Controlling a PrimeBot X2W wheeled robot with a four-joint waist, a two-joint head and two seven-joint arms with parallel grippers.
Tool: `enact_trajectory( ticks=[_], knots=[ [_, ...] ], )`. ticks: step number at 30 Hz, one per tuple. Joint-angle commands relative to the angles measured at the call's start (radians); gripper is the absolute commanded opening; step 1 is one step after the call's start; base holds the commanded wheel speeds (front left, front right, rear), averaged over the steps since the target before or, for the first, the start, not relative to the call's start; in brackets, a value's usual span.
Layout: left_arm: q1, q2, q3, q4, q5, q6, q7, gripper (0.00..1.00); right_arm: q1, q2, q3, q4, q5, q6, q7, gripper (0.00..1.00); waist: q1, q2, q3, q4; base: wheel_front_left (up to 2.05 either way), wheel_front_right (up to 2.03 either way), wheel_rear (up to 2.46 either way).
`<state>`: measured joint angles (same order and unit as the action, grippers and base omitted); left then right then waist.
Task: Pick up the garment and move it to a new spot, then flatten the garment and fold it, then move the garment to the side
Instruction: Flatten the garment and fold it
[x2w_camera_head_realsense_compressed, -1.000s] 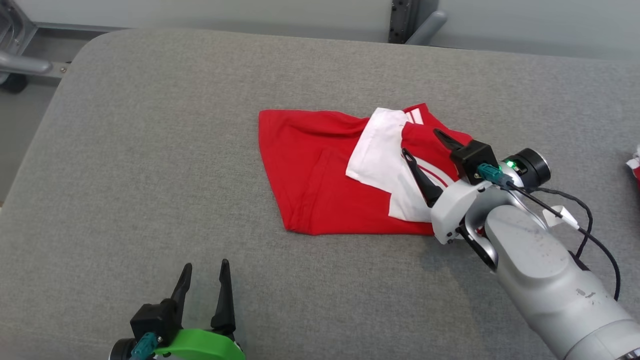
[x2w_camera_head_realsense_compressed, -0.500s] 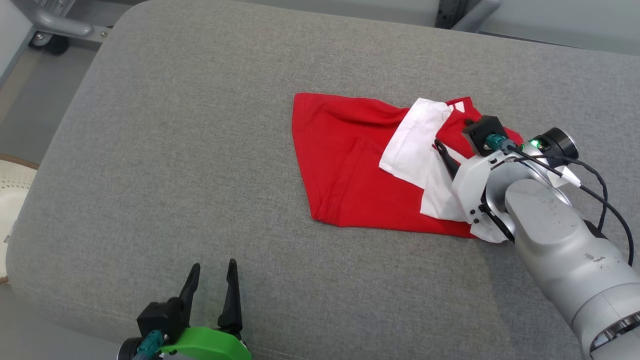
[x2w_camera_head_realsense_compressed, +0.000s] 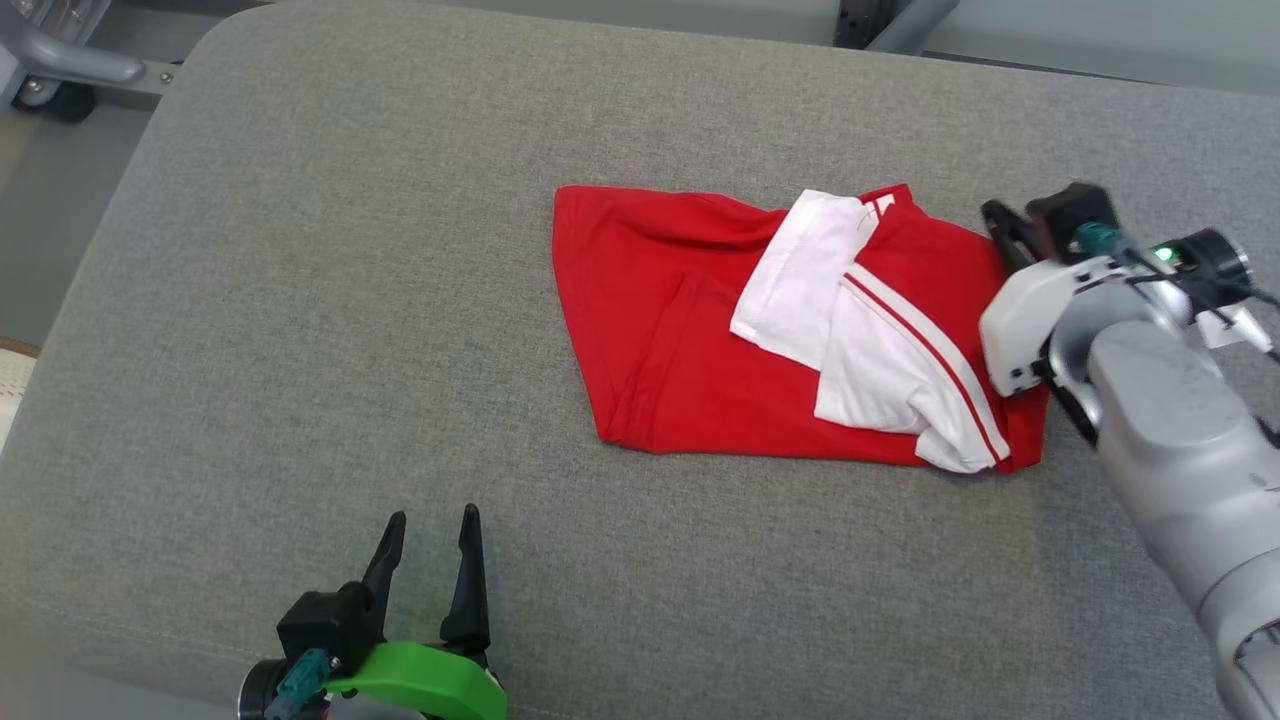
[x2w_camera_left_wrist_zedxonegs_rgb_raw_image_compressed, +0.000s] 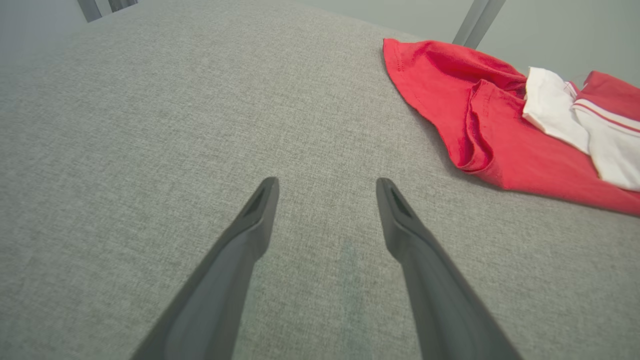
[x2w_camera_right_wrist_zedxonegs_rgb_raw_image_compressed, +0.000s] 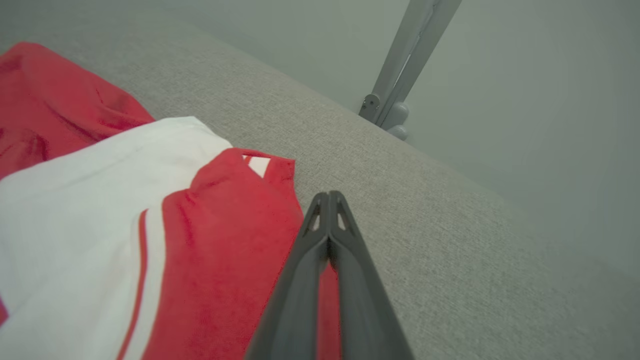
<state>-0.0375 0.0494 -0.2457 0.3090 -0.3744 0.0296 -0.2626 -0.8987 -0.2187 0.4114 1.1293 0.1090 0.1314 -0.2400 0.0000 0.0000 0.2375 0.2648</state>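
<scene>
From the head, the garment (x2w_camera_head_realsense_compressed: 680, 340), red with white panels, rumpled, lies mid-surface (x2w_camera_head_realsense_compressed: 300, 300), long axis left to right, the right gripper (x2w_camera_head_realsense_compressed: 1000, 222) nearer at its right end; left wrist: the left gripper (x2w_camera_left_wrist_zedxonegs_rgb_raw_image_compressed: 326, 182) has jaws spread, empty, garment ahead-right; right wrist: jaws clenched, seemingly empty, over its red edge.

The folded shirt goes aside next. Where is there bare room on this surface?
Widest bare stretch: left of the garment, out to the left edge of the table. Another band lies between its near hem and the left gripper. Crowded at right, by the shut right gripper.
</scene>
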Motion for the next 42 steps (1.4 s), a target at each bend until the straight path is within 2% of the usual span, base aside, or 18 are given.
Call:
enact_trajectory(
  ticks=[1, 6, 11, 12, 13, 14, 21, 22, 23, 26, 28, 36, 42],
  knots=[
    [-0.019, 0.002, 0.001, 0.001, -0.004, -0.003, -0.003, 1.0, -0.024, -0.04, -0.033, -0.003, 0.003, -0.001, -0.013, 0.0, 0.0, 0.0, 0.003, 0.001, 0.0, 0.0, 0.0],
    [-0.013, 0.002, 0.0, 0.001, 0.0, -0.005, -0.003, 1.0, -0.024, -0.088, -0.109, -0.005, 0.0, -0.001, -0.023, 0.0, 0.0, 0.0, 0.009, 0.009, 0.0, 0.0, 0.0],
    [0.005, 0.003, 0.006, 0.011, 0.002, -0.007, -0.003, 1.0, 0.02, -0.079, -0.16, -0.047, 0.006, -0.001, -0.025, 0.0, 0.0, 0.0, -0.012, 0.009, 0.0, 0.0, 0.0],
    [0.009, 0.003, 0.008, 0.013, 0.002, -0.006, -0.003, 1.0, 0.031, -0.072, -0.169, -0.072, 0.008, -0.001, -0.025, 0.07, 0.0, 0.0, -0.021, 0.006, 0.0, 0.0, 0.0],
    [0.011, 0.002, 0.01, 0.014, 0.005, -0.007, -0.003, 1.0, 0.049, -0.064, -0.18, -0.101, 0.012, -0.001, -0.025, 0.42, 0.0, 0.0, -0.029, 0.001, 0.0, 0.0, 0.0],
    [0.013, 0.002, 0.013, 0.016, 0.009, -0.009, -0.003, 1.0, 0.073, -0.058, -0.189, -0.132, 0.014, -0.001, -0.025, 1.0, 0.0, 0.0, -0.04, -0.004, 0.0, 0.0, 0.0],
    [0.041, 0.002, 0.049, 0.019, 0.051, -0.02, -0.003, 1.0, 0.275, 0.007, -0.248, -0.373, 0.03, -0.001, -0.025, 1.0, 0.0, 0.0, -0.129, -0.07, 0.0, 0.0, 0.0],
    [0.041, 0.002, 0.049, 0.019, 0.051, -0.02, -0.003, 1.0, 0.275, 0.007, -0.248, -0.373, 0.03, -0.001, -0.025, 1.0, 0.0, 0.0, -0.129, -0.07, 0.0, 0.0, 0.0],
    [0.052, 0.003, 0.064, 0.024, 0.061, -0.025, -0.003, 1.0, 0.344, 0.026, -0.26, -0.435, 0.035, -0.001, -0.025, 1.0, 0.0, 0.0, -0.153, -0.097, 0.0, 0.0, 0.0],
    [0.06, 0.003, 0.075, 0.027, 0.068, -0.029, -0.003, 1.0, 0.408, 0.045, -0.262, -0.492, 0.032, -0.001, -0.025, 1.0, 0.0, 0.0, -0.173, -0.124, 0.0, 0.0, 0.0],
    [0.073, 0.003, 0.094, 0.023, 0.078, -0.036, -0.003, 1.0, 0.514, 0.074, -0.275, -0.564, 0.034, -0.001, -0.025, 1.0, 0.0, 0.0, -0.197, -0.162, 0.0, 0.0, 0.0],
    [0.091, 0.003, 0.135, 0.01, 0.094, -0.035, -0.003, 1.0, 0.705, 0.11, -0.288, -0.644, 0.033, -0.001, -0.025, 1.0, 0.0, 0.0, -0.202, -0.256, 0.0, 0.0, 0.0],
    [0.072, 0.003, 0.135, 0.013, 0.099, -0.043, -0.003, 1.0, 0.737, 0.12, -0.269, -0.661, 0.033, -0.001, -0.025, 1.0, 0.0, 0.0, -0.186, -0.267, 0.0, 0.0, 0.0]
  ],
)
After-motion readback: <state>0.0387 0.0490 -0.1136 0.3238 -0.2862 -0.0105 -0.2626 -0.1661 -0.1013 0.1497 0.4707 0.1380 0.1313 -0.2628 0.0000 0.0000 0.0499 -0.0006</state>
